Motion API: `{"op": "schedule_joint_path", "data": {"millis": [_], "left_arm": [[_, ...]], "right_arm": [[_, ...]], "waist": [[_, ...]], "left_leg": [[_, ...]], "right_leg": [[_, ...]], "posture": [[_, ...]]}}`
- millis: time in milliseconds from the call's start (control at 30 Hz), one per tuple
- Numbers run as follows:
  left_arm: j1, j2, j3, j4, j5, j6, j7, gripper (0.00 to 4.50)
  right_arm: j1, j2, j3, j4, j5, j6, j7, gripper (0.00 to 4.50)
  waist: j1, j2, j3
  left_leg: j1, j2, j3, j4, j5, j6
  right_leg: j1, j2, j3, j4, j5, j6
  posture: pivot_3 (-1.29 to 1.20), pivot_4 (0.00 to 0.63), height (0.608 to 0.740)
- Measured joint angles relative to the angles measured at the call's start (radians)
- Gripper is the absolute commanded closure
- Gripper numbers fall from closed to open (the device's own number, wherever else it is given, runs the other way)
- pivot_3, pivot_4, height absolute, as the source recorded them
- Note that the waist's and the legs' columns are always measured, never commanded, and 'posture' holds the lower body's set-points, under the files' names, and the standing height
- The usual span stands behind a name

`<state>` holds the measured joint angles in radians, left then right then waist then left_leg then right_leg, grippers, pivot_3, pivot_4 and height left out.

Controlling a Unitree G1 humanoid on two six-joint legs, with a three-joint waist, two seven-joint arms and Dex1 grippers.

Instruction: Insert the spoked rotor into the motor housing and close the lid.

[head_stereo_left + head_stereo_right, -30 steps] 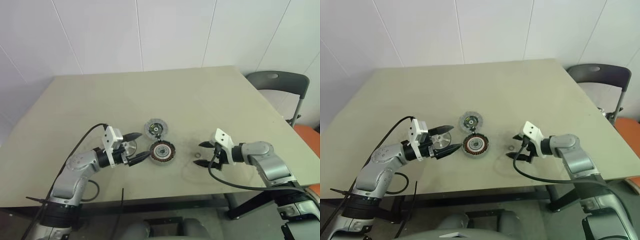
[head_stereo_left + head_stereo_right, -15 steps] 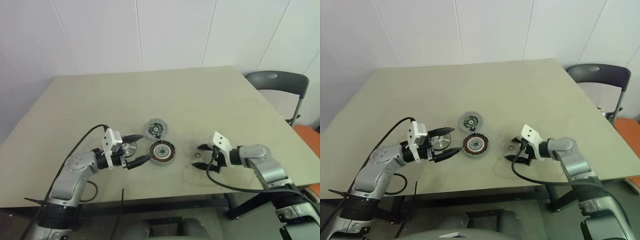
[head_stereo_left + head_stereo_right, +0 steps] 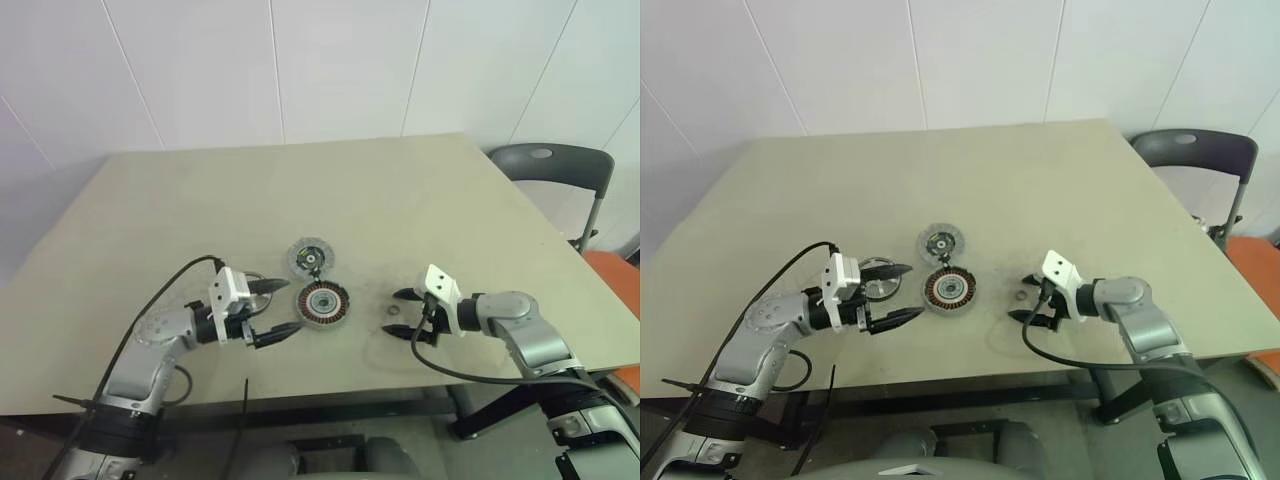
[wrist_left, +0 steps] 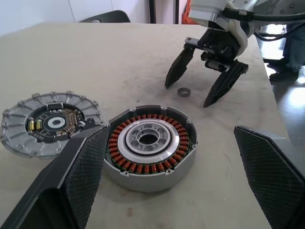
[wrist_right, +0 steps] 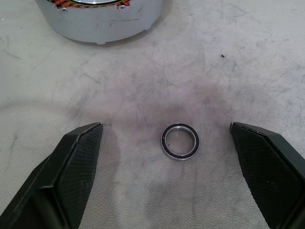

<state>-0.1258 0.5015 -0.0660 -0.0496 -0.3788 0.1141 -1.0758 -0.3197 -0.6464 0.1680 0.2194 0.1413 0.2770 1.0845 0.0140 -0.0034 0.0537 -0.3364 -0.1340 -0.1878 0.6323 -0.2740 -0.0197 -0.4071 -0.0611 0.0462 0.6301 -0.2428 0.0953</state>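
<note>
The motor housing [image 4: 150, 145] sits open side up, windings bare, beside the flat lid [image 4: 50, 123]. The spoked rotor [image 3: 878, 282], probably flat, lies beneath the wide-open left gripper [image 3: 274, 308]. The right gripper [image 5: 178, 167], also spread, straddles a small ring [image 5: 179, 141].

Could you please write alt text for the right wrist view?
The open right pincer straddles a small metal ring lying flat on the scuffed table, touching neither finger. The motor housing sits just beyond.

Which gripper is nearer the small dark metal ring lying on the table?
The right. The right gripper is open, its fingers straddling the small dark metal ring. The left gripper, also open, sits beyond the copper-wound round motor housing, on the side away from the ring.
</note>
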Motion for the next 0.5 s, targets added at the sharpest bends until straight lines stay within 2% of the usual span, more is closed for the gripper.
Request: {"op": "schedule_joint_path", "data": {"millis": [100,367,500], "left_arm": [[0.002,-0.003,-0.001,0.001,0.000,-0.007,0.000,0.00],[0.004,-0.004,-0.001,0.002,0.013,-0.011,0.013,0.00],[0.004,-0.005,-0.001,0.002,0.015,-0.011,0.017,0.00]], "right_arm": [[0.000,0.000,0.000,0.000,0.002,0.004,0.003,1.15],[-0.002,-0.001,-0.005,-0.001,0.008,0.022,0.011,3.80],[-0.003,0.000,-0.005,0.000,0.005,0.017,0.003,3.84]], "waist": [[0.001,0.000,0.000],[0.001,-0.001,-0.001],[0.001,-0.001,-0.001]], "left_leg": [[0.000,0.000,0.000,0.000,0.000,0.000],[0.000,0.000,0.000,0.000,0.000,0.000],[0.000,0.000,0.000,0.000,0.000,0.000]], "right_leg": [[0.000,0.000,0.000,0.000,0.000,0.000],[0.000,0.000,0.000,0.000,0.000,0.000],[0.000,0.000,0.000,0.000,0.000,0.000]], "posture": [[0.00,0.000,0.740],[0.00,0.000,0.740],[0.00,0.000,0.740]]}}
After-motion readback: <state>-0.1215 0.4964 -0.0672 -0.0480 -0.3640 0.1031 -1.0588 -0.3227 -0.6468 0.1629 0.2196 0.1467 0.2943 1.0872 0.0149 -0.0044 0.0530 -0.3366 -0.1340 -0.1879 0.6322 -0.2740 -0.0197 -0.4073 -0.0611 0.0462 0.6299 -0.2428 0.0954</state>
